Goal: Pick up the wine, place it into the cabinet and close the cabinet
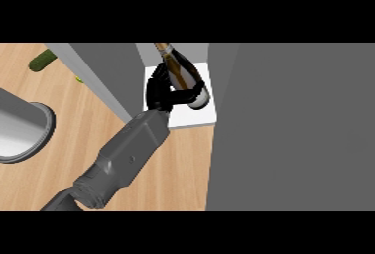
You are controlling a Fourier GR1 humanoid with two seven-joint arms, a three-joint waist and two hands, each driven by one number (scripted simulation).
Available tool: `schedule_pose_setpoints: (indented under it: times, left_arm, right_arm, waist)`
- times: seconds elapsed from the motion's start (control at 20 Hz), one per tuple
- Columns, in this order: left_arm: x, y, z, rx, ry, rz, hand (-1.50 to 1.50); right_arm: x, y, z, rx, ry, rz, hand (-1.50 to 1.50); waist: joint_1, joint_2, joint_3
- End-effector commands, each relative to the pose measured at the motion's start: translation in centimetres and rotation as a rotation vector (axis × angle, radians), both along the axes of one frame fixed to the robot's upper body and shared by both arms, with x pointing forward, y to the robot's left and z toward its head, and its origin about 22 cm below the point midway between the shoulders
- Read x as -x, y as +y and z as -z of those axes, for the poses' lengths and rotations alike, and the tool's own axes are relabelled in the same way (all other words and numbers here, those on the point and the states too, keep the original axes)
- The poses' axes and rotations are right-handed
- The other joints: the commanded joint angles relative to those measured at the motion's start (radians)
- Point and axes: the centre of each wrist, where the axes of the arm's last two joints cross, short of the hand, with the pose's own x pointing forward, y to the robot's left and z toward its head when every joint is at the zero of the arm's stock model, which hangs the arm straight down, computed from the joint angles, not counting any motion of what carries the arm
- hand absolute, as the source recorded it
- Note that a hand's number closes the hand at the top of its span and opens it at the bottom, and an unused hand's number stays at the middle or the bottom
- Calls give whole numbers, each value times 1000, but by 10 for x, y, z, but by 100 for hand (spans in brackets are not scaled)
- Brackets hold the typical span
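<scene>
The wine bottle (183, 74) sits toward twelve o'clock in the head view, lying tilted with its gold neck pointing up toward the top edge and its dark body reaching down to a pale base. A single hand (162, 93) curls round the bottle's lower body from the bottle's eight o'clock side, fingers wrapped against the glass; its grey forearm (124, 154) runs down toward seven o'clock. Which arm this is cannot be read with certainty, though it comes in from the lower left, so I take it for the left hand; no other hand shows. The bottle hangs over the cabinet's white shelf (192, 119), between a grey panel (102, 74) at its nine o'clock and the broad grey cabinet door (293, 129) filling the three o'clock side. By my judgement the pick-up is done and the placing is in its last part: the bottle is inside the opening, but whether it rests on the shelf or is held just above it I cannot tell. Release, withdrawal of the arm and shutting the door remain. At nine o'clock a grey round pot (22, 129) stands on the wooden counter (168, 168), and a green object (42, 59) lies near eleven o'clock.
</scene>
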Motion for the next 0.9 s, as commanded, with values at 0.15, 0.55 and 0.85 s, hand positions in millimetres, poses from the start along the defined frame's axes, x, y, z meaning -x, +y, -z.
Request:
schedule_pose_setpoints:
  times: [0.15,0.55,0.85]
  left_arm:
    - [13,0,16,18,7,30,150]
    - [16,-11,9,80,-11,-47,150]
    - [15,-21,-1,93,-19,-90,-150]
  right_arm:
    - [-5,2,7,2,7,-2,-150]
    - [1,5,5,-27,-6,-42,-150]
    - [-6,4,-3,3,-13,-22,-150]
  waist:
    - [-11,5,0]
    - [-31,6,0]
    - [-31,6,-1]
